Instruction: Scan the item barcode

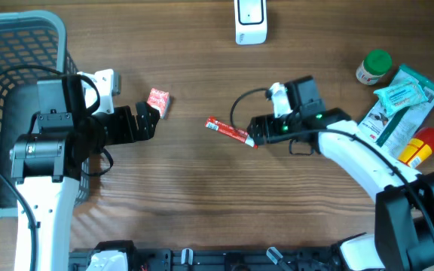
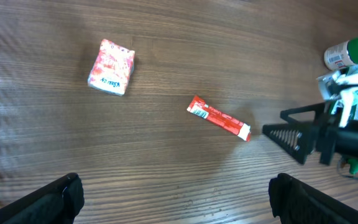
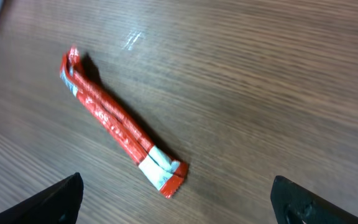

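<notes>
No print is legible, even on the red stick pack (image 3: pixel 120 124).

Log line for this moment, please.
left gripper: open, empty | right gripper: open, over stick end | stick: flat on table, unheld | scanner: untouched

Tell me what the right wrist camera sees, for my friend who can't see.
A thin red stick packet lies slanted on a brown wooden table. The right gripper hangs open above it, dark fingertips at the bottom corners, touching nothing.
</notes>
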Robot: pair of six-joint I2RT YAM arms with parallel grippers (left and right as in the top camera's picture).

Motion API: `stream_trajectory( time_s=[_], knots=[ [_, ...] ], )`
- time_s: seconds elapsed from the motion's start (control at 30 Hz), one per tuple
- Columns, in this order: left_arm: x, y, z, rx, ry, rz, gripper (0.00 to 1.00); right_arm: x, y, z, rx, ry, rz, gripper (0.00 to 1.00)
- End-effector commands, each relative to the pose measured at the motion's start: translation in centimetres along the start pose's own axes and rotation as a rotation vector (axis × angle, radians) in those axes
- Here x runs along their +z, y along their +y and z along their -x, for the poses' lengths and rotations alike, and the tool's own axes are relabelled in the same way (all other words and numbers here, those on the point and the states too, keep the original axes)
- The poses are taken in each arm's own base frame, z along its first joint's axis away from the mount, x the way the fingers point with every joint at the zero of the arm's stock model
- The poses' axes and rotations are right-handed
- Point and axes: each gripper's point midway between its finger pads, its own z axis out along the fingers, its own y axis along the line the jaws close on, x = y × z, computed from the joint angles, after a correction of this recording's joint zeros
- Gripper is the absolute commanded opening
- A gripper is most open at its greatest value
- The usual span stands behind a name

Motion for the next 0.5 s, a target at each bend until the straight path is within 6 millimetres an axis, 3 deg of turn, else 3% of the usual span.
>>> stream_trajectory(
  time_s=[0.0, 0.17, 0.23, 0.33, 0.47],
  knots=[
    [-0.2, -0.4, 0.2, 0.027, -0.008, -0.017, 1.00, 0.5, 0.3, -0.3, -0.272, -0.011, -0.017, 0.97],
    [-0.2, -0.4, 0.2, 0.026, -0.008, -0.017, 1.00, 0.9, 0.9, 0.2, -0.459, -0.034, 0.021, 0.93],
    [-0.2, -0.4, 0.2, 0.026, -0.008, -0.017, 1.00, 1.8, 0.8, -0.1, -0.461, -0.022, 0.034, 0.90],
    [-0.2, -0.4, 0.2, 0.026, -0.008, -0.017, 1.00, 3.1, 1.2, -1.1, -0.471, 0.010, 0.086, 0.75],
    [-0.2, -0.4, 0.2, 0.026, -0.008, -0.017, 1.00, 4.3, 1.2, -2.6, -0.449, 0.064, 0.123, 0.74]
  ],
)
